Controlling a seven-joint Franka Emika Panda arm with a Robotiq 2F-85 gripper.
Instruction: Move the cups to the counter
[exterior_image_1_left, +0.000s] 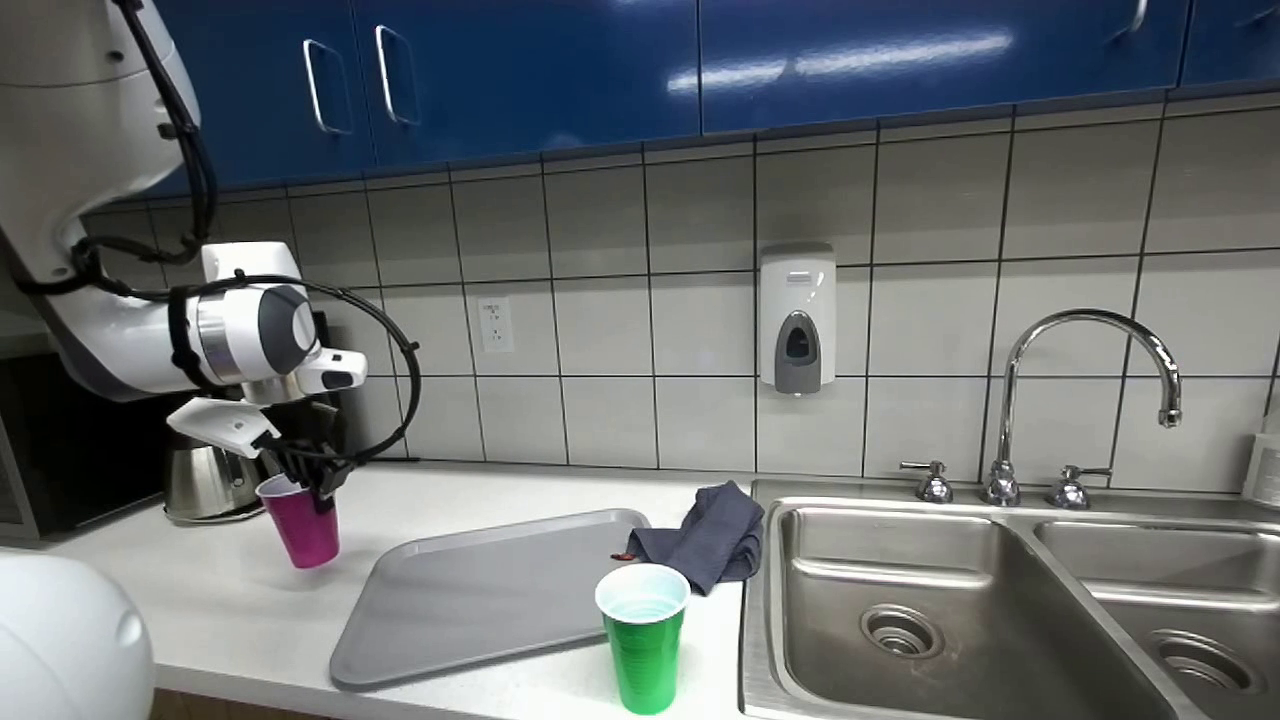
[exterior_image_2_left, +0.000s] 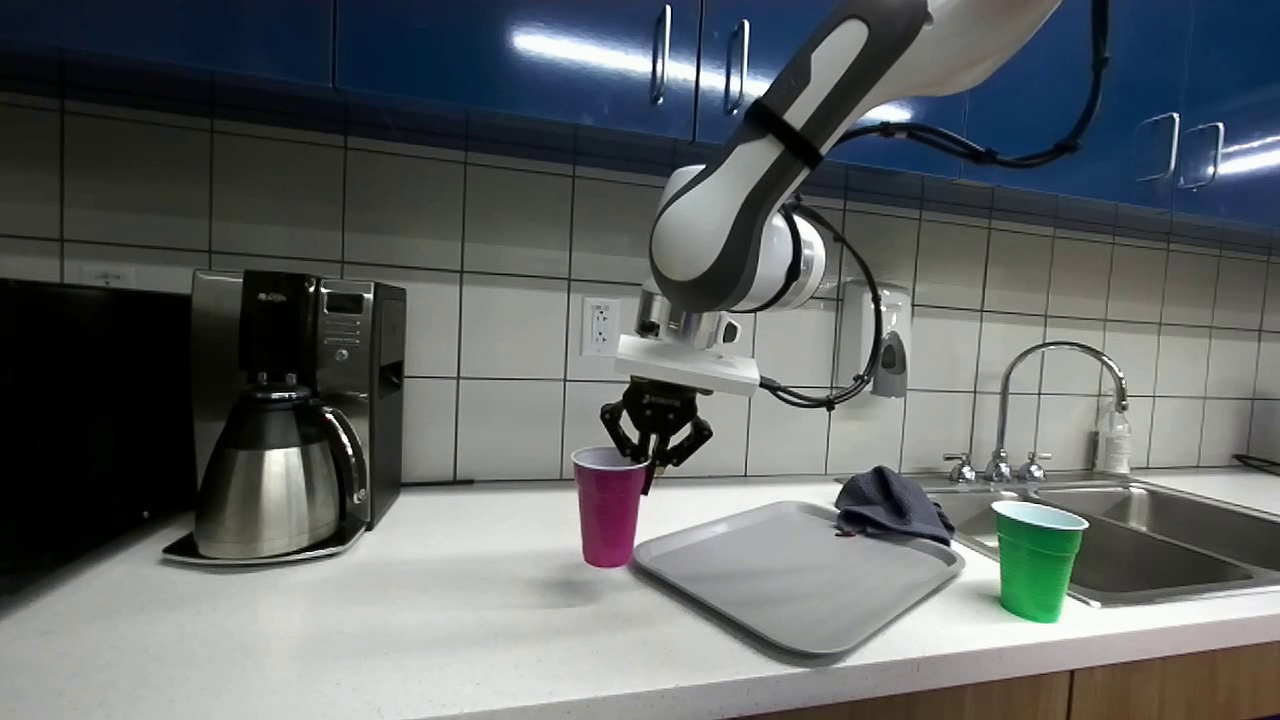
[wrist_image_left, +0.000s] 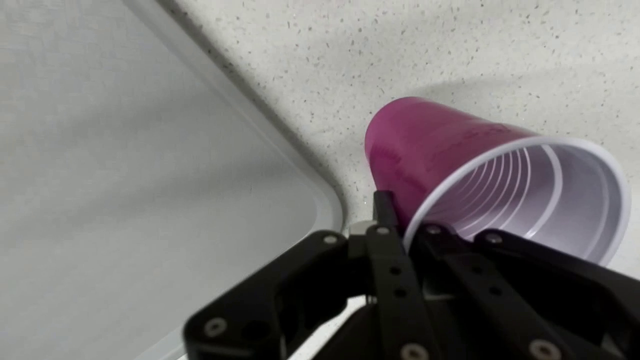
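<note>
The magenta-purple cup (exterior_image_2_left: 608, 515) hangs slightly tilted, its base a little above the white counter (exterior_image_2_left: 420, 620), left of the tray in both exterior views. My gripper (exterior_image_2_left: 648, 478) is shut on the cup's wall at the rim, one finger inside and one outside. In the wrist view the cup (wrist_image_left: 425, 145) points its open mouth toward the lower right, with the gripper (wrist_image_left: 400, 225) at its rim; the inner fingertip is hidden by the cup wall. The green cup (exterior_image_1_left: 645, 650) stands upright on the counter between tray and sink; it also shows in an exterior view (exterior_image_2_left: 1038, 565).
A grey tray (exterior_image_1_left: 480, 590) lies on the counter beside the held cup. A dark cloth (exterior_image_1_left: 705, 540) lies at its far corner, by the steel sink (exterior_image_1_left: 765, 620). A coffee maker with a steel pot (exterior_image_2_left: 270, 480) and a black appliance (exterior_image_2_left: 90, 420) stand left. Blue cabinets (exterior_image_2_left: 500, 60) hang above.
</note>
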